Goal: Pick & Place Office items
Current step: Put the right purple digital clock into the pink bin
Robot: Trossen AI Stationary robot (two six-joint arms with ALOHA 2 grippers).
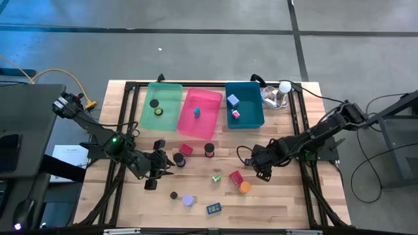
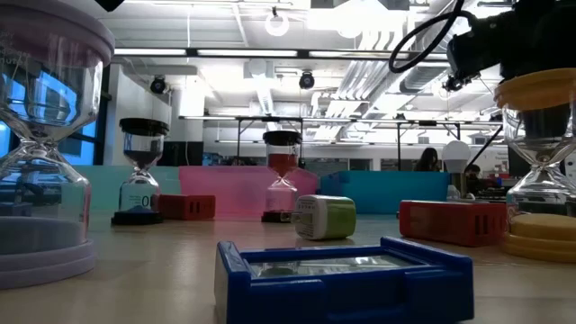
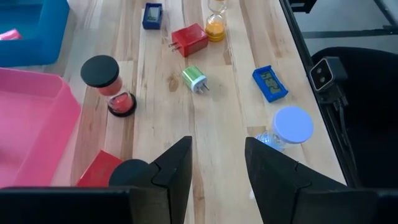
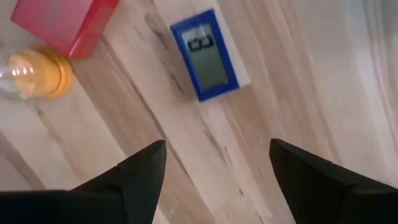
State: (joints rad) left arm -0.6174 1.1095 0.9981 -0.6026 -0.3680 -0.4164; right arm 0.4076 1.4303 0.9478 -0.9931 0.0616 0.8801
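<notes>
My right end effector (image 1: 262, 171) hangs open and empty over the bench's (image 1: 281, 202) middle, just beside the red block (image 1: 236, 177) and orange hourglass (image 1: 244, 187), ready to grab one, while my left end effector (image 1: 155, 171), part open, waits near the left edge.

Sand timers (image 3: 112, 87), chargers (image 3: 189, 40), blue clock (image 4: 210, 54) — scattered on wood; some in bins.

blue clock (image 4: 211, 55) display, digits unreadable
</notes>
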